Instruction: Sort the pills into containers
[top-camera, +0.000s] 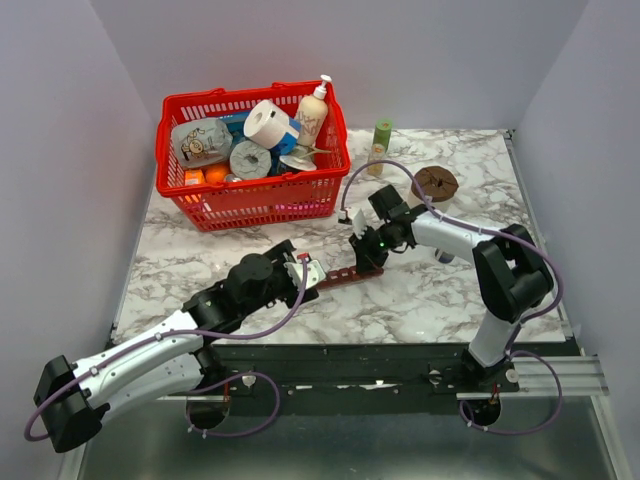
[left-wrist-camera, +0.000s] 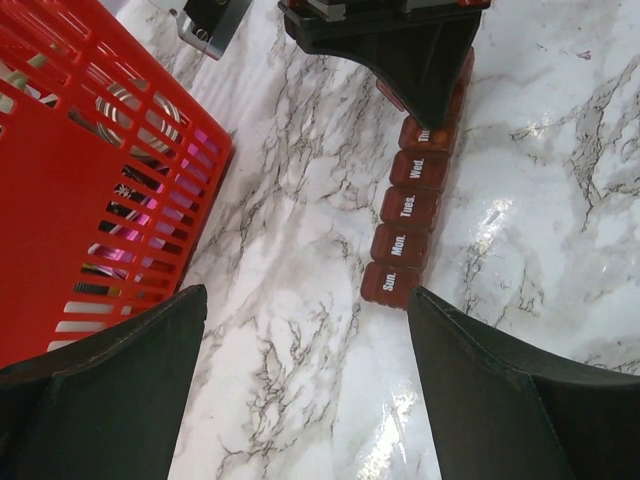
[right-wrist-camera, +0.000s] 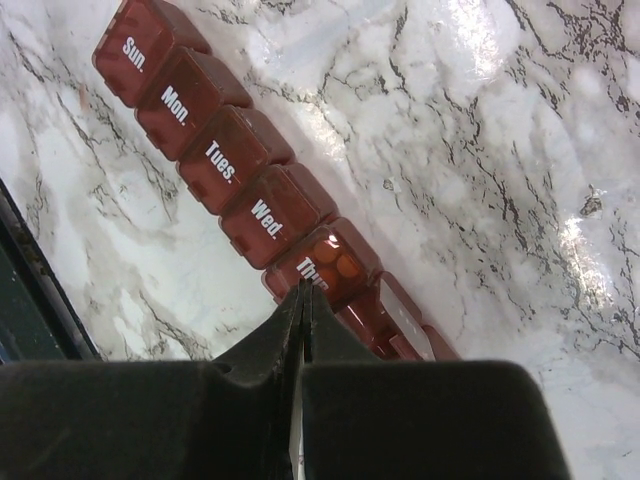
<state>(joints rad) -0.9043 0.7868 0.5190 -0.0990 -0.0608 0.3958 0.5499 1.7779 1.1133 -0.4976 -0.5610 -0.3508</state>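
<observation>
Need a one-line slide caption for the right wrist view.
Right gripper, shut, poised over the Thu. compartment of the maroon pill organizer on the marble table.

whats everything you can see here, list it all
pill box: one, maroon, mid table, lids marked Sun to Thu in view
pills: amber, seen through the Thu lid, count unclear
basket: one, red, far left of table, full of goods
toilet roll: one, white, in basket
pump bottle: one, cream, basket's far right corner
green-capped bottle: one, clear, just right of basket
tub: one, pale with a brown lid, far right of table
table: one, white marble
left gripper: black, open, by the box's Sun end
right gripper: black, shut, tips at the Thu lid
</observation>
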